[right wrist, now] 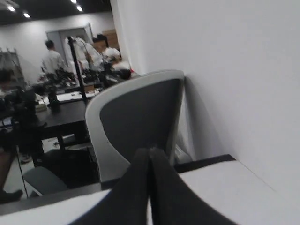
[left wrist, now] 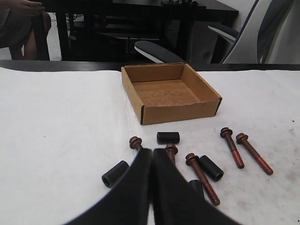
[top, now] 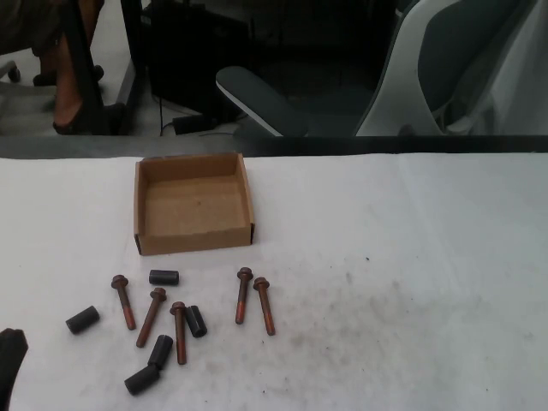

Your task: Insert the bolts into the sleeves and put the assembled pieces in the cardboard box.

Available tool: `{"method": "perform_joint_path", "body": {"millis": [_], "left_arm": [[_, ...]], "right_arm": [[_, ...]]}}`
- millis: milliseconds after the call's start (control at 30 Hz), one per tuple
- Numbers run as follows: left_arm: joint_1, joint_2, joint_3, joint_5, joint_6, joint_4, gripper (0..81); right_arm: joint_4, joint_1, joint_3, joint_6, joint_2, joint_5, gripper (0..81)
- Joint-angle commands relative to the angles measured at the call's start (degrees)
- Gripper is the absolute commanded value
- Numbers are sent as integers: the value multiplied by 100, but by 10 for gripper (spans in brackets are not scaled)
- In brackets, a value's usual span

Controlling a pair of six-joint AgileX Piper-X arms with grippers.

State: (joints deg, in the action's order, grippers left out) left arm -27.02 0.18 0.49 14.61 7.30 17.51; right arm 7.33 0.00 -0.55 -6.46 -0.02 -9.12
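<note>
Several copper-coloured bolts (top: 179,330) and several short black sleeves (top: 163,277) lie loose on the white bench, in front of an open cardboard box (top: 194,241) with nothing inside. My left gripper (left wrist: 152,151) is shut and holds nothing. It hovers at the near side of the scatter, its tips over a bolt (left wrist: 171,152), with a sleeve (left wrist: 115,173) just beside it and the box (left wrist: 180,110) beyond. My right gripper (right wrist: 149,150) is shut and holds nothing. It is raised off the bench and points toward an office chair (right wrist: 136,117).
The white bench cover (top: 428,257) stretches bare to the right of the parts, with smudges near the middle. A dark part of an arm (top: 10,360) sits at the near left corner. Chairs (top: 402,77) and dark furniture stand behind the far edge.
</note>
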Motion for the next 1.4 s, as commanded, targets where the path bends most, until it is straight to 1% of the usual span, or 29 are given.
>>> {"method": "perform_joint_path", "body": {"millis": [0, 67, 100, 133, 233, 300, 433, 500, 567, 667, 733, 833, 900, 967, 1000, 1067, 1133, 1233, 1367], "left_arm": [[-32, -18, -49, 75, -13, -90, 6], [-15, -18, -49, 106, -13, -90, 6], [-16, -18, -49, 103, -33, -90, 6], [-16, -18, -49, 91, -38, -109, 6], [-16, -18, -49, 74, -19, -305, 6], [-16, -18, -49, 42, -7, -631, 6], [-16, -18, -49, 29, 0, -1567, 6], [-16, -18, -49, 29, 0, -2094, 6], [-16, -18, -49, 29, 54, -2455, 6], [-30, -18, -49, -106, 85, -2547, 6], [-30, -18, -49, -86, 85, -2657, 6], [-30, -18, -49, -153, 136, -3283, 6], [-30, -18, -49, -473, 171, -3397, 6], [-30, -18, -49, -1281, 346, -3011, 6], [-30, -18, -49, -1820, 531, -2681, 6], [-30, -18, -53, -2492, 890, -1791, 6], [-30, -18, -176, -2686, 1275, -1398, 6], [-20, 179, -346, -2665, 1332, -1293, 6], [-19, 817, -665, -2665, 1332, -1036, 6]], "right_arm": [[710, -16, 55, 39, 2, 136, 2], [1021, -30, 55, 238, 2, -152, 2], [955, -29, 55, 262, 2, -149, 2], [813, -29, 55, 252, 2, -41, 2], [-111, -29, 55, 257, 2, 806, 2], [-488, -29, 55, 257, 2, 1319, 2], [-561, -29, 62, 99, 2, 1508, 2], [-687, -29, 148, 0, 56, 1741, 2], [-733, -29, 227, -1, 294, 2175, 2], [-733, -17, 421, -1, 802, 2798, 2], [-733, -14, 605, -1, 1217, 2992, 2], [-733, -14, 1054, -245, 1984, 3009, 2], [-733, -14, 1439, -253, 2514, 3105, 2], [-733, -14, 1799, -137, 3011, 3405, 2], [-733, -14, 2006, -101, 3293, 3629, 2], [-733, -14, 2357, -27, 3800, 4034, 2], [-698, -14, 2670, 369, 4297, 4472, 2], [-698, 23, 3061, 986, 4799, 5346, 2], [-733, 192, 3302, 646, 5160, 5272, 2]]}}
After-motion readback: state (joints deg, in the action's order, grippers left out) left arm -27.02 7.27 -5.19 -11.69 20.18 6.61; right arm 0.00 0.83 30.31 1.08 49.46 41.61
